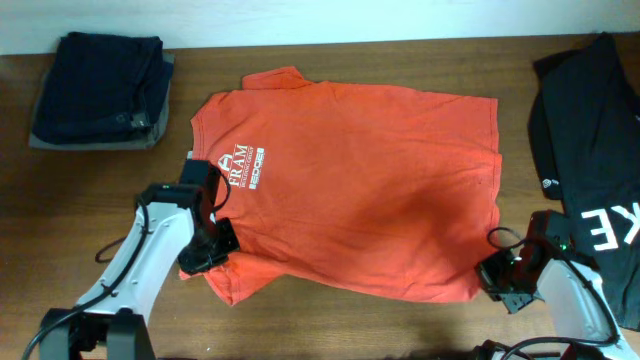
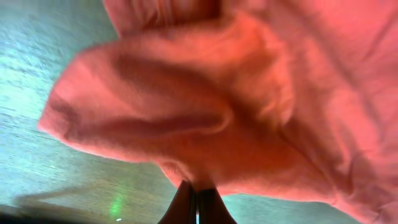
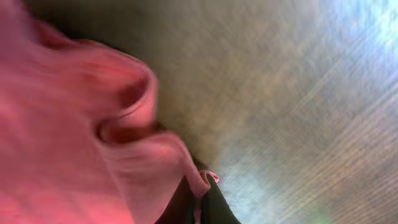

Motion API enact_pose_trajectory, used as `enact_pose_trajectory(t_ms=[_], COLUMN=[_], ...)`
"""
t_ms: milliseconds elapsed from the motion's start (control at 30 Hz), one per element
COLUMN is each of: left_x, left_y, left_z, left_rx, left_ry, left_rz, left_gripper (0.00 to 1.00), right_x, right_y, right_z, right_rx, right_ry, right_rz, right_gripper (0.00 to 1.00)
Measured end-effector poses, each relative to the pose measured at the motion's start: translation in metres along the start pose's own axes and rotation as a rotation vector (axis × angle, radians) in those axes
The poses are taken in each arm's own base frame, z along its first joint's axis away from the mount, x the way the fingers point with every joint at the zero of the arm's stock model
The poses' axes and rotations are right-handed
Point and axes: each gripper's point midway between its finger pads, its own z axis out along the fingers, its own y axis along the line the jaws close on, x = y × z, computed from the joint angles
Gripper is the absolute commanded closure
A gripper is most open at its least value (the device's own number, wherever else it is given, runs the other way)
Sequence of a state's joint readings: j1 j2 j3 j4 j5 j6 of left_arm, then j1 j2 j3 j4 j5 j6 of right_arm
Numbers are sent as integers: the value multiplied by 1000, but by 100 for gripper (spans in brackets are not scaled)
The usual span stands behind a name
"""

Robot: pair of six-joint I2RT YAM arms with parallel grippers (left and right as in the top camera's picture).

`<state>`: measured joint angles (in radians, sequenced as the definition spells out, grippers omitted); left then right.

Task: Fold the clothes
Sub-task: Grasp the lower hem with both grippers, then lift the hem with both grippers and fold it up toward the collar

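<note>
The red-orange T-shirt [image 1: 350, 180] lies spread flat on the wooden table, collar to the left, white lettering [image 1: 240, 167] facing up. My left gripper [image 1: 213, 250] is at the shirt's near left sleeve and is shut on the cloth, as the left wrist view shows [image 2: 198, 190]. My right gripper [image 1: 492, 272] is at the shirt's near right hem corner and is shut on a pinch of the hem [image 3: 200, 186]. The shirt fills most of the left wrist view [image 2: 249, 99] and the left half of the right wrist view [image 3: 68, 137].
A stack of dark navy folded garments with a grey one [image 1: 100, 90] sits at the far left. A black T-shirt with white letters [image 1: 590, 150] lies at the right edge. Bare wooden table [image 1: 340, 320] runs along the front.
</note>
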<state>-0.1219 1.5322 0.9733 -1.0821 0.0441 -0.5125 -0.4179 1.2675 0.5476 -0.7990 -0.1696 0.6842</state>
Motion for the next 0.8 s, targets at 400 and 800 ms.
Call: enact_pose_trajectory(t_ms=[400, 800], left_x=[-22, -74], left_y=[-12, -40], left_z=[-23, -49], left_rx=[32, 130], left_ry=[-79, -293], left_rz=[34, 63], left_gripper=[99, 99], right_x=[-28, -43], right_y=[30, 50], right_z=[-23, -30], right_rx=[-84, -164], right_ry=[-87, -142], right_rz=[-22, -41], right_gripper=[96, 96])
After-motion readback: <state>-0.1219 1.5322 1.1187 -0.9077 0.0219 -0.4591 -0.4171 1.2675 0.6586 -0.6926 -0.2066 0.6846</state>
